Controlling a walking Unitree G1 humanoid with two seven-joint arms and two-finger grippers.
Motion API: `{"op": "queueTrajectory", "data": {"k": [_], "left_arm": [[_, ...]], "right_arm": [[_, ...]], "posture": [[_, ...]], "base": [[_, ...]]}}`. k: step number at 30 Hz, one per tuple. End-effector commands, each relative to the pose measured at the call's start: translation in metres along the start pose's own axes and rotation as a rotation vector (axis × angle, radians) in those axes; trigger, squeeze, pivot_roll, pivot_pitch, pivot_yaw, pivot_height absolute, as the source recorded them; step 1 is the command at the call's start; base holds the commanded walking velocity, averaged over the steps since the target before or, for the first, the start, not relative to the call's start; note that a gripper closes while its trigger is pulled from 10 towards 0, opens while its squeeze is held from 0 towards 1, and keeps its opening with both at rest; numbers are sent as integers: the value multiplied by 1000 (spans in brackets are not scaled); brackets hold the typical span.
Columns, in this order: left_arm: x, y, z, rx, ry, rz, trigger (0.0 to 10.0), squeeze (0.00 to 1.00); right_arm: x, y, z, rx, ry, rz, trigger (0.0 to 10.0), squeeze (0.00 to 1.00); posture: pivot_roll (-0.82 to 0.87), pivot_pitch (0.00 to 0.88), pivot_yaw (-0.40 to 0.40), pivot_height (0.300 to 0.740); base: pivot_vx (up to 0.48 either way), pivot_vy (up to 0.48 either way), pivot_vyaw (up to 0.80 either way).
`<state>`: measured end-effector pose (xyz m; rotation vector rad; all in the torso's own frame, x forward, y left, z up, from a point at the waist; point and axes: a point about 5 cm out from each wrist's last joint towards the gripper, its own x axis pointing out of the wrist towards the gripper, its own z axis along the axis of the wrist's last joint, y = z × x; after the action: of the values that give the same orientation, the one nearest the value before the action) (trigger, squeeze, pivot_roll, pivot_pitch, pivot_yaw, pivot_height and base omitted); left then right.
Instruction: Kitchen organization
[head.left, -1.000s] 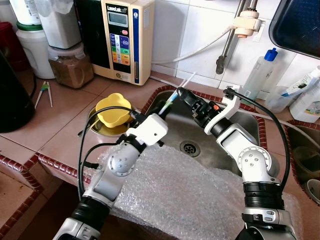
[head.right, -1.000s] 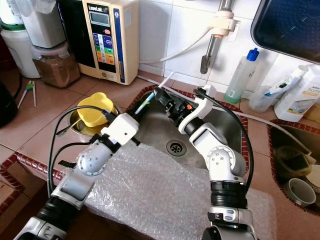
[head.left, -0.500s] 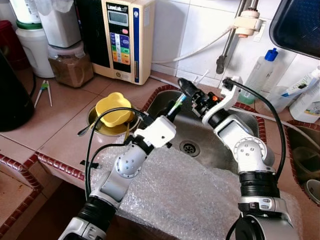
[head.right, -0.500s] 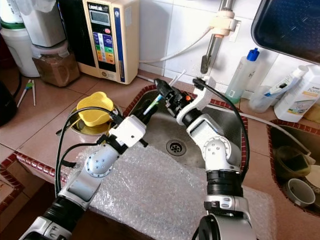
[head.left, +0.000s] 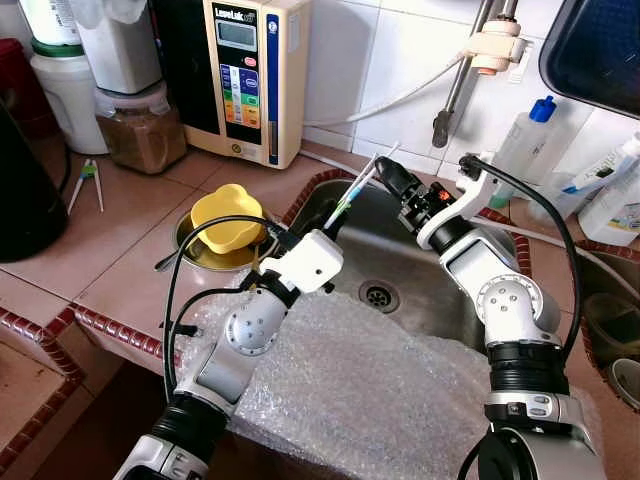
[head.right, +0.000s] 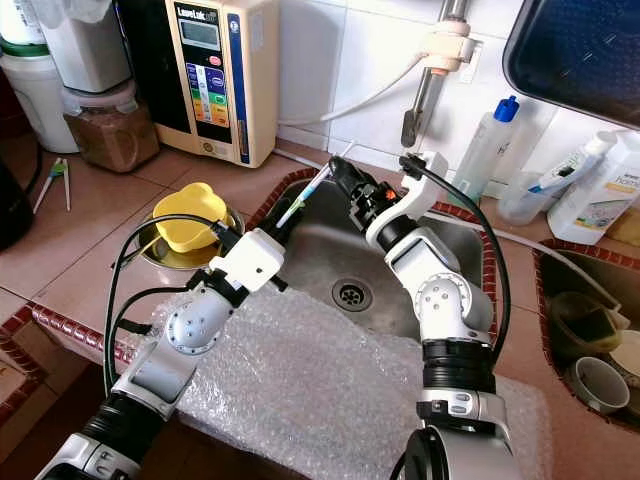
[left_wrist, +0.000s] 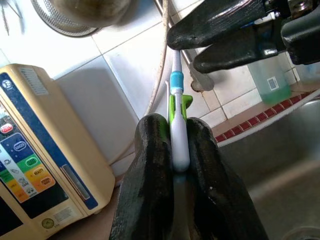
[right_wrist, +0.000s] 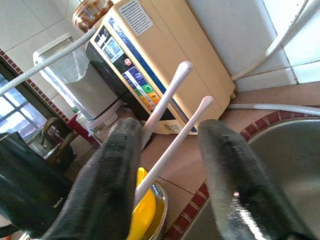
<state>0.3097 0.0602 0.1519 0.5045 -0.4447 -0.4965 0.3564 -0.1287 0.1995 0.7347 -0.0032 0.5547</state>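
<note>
My left gripper is shut on a pair of thin chopsticks, white with green and blue bands, held tilted up over the sink's left rim. In the left wrist view its fingers clamp the chopsticks near the green part. My right gripper hovers at the chopsticks' upper ends, fingers open. In the right wrist view two white sticks pass between its spread fingers, the nearer one close against one finger. In the left wrist view the right gripper sits just at the chopstick tip.
Steel sink with a drain lies below both arms. Bubble wrap covers the near counter edge. A yellow lid on a metal bowl sits left of the sink. Water ioniser, faucet pipe and a soap bottle stand behind.
My right gripper has drifted right and toward the wall, from low on the chopsticks to their upper ends. The left arm swung slightly right, then back, still holding the chopsticks.
</note>
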Motion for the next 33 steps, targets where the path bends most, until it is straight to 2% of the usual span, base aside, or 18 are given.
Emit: {"op": "queueTrajectory", "data": {"k": [1,2,3,4,5,6,7,10,19,20,21,22,33], "left_arm": [[2,-2,2,-2,-3,7,0,0],[2,-2,2,-2,-3,7,0,0],[2,-3,2,-2,-3,7,0,0],[2,-3,2,-3,-2,7,0,0],[2,-3,2,-3,-2,7,0,0],[1,-3,2,-6,0,9,0,0],[1,-4,2,-7,0,9,0,0],[1,-4,2,-9,-1,7,0,0],[0,-6,1,-16,2,6,0,0],[1,-6,1,-17,3,6,0,0],[1,-6,1,-18,3,7,0,0],[1,-6,1,-18,2,7,0,0],[3,-8,2,-24,0,6,0,0]], "right_arm": [[1,-2,0,8,14,-12,627,0],[1,-1,0,8,16,-10,980,0],[1,0,-1,6,21,-5,3569,0],[1,1,-3,7,28,0,7294,0],[1,1,-3,7,28,0,7294,0],[3,3,-7,13,44,13,10000,0],[3,4,-8,16,48,16,10000,1000],[4,9,-12,-3,65,47,10000,1000],[2,5,-14,10,75,30,10000,1000],[2,5,-14,8,71,33,0,941],[1,5,-13,8,69,35,0,804],[0,6,-13,9,68,37,0,0],[1,1,-11,25,60,13,0,0]], "posture": [[66,0,-99,740],[67,0,-101,740],[67,0,-101,740],[67,0,-101,740],[67,0,-101,740],[68,0,-104,740],[68,0,-104,740],[68,0,-105,740],[67,0,-106,740],[67,0,-106,740],[67,0,-106,740],[64,0,-108,740],[60,0,-111,740]], "base": [[0,0,0],[0,0,0],[0,0,0],[0,0,0],[0,0,0],[0,0,0],[0,0,0],[0,0,0],[0,0,0],[0,0,0],[0,0,0],[0,0,0],[0,0,0]]}}
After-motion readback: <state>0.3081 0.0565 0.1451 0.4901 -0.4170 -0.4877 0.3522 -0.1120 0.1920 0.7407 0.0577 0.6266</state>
